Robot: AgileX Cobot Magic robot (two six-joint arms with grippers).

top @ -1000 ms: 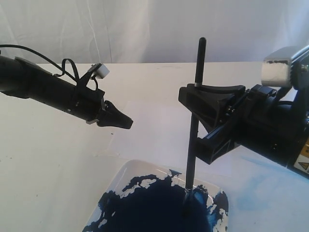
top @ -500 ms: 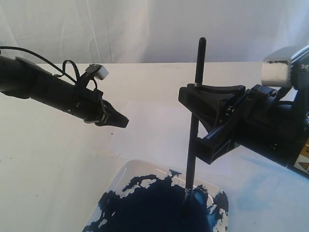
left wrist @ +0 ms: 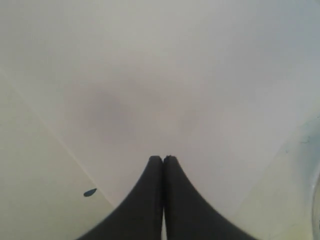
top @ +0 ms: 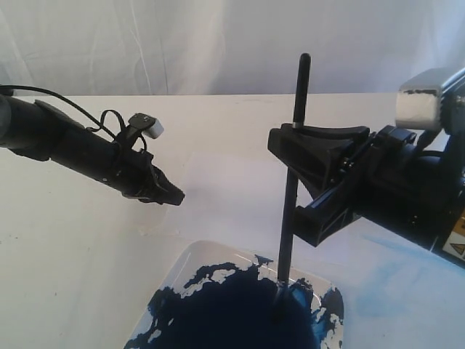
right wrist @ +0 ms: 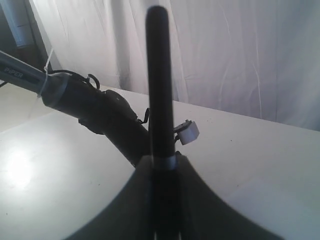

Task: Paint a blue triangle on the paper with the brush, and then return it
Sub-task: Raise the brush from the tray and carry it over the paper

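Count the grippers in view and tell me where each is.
2. The left gripper hangs shut, left of the paint tray. The right gripper is shut on the upright brush, its tip in the blue paint.

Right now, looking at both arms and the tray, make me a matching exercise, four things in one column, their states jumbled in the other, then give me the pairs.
Column one:
1. brush
2. left gripper
3. paint tray
4. right gripper

Column two:
A. smeared with dark blue paint
B. fingers shut, holding nothing
C. upright, tip down in the paint
D. fingers closed on a tool

Pairs: 1-C, 2-B, 3-A, 4-D
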